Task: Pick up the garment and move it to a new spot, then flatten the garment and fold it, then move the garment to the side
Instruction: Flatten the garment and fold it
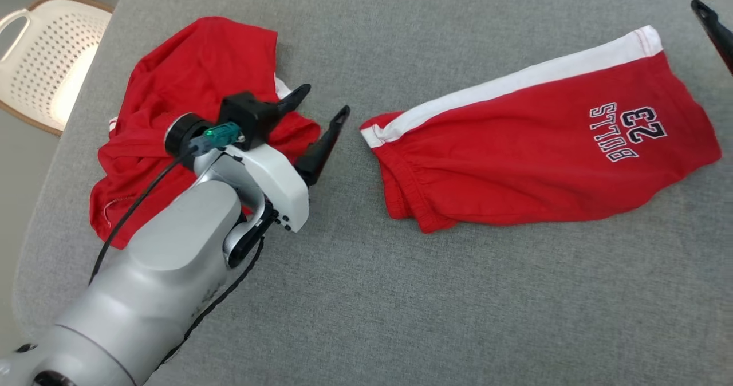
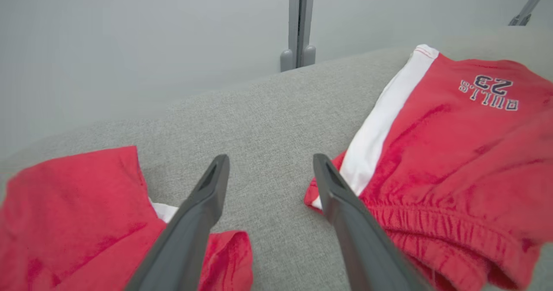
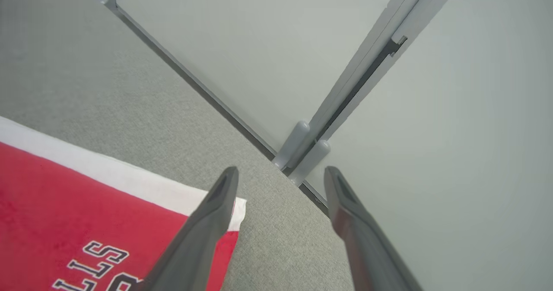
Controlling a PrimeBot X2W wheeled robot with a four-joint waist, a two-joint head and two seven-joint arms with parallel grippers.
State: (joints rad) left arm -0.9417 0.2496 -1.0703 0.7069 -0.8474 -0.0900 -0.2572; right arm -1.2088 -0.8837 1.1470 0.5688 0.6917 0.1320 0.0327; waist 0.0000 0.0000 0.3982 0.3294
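While my left gripper (image 1: 323, 99) hangs open and empty just left of the folded red shorts (image 1: 544, 145), and my right gripper (image 3: 281, 174) gapes empty past their far right corner, they lie right of centre on the counter (image 1: 366, 306). Light, limp cloth, I reckon: pinch the bunched waistband (image 1: 404, 182), all layers together.

the left arm (image 1: 172, 260) is a smooth silver-grey forearm with a white wrist shell (image 1: 280, 182), a black housing (image 1: 246, 114) carrying a teal-green plug (image 1: 220, 135), thin black cables (image 1: 137, 200) along its side and small dark screws (image 1: 282, 221), ending in jaws of two long, tapering matte black fingers (image 1: 323, 145).
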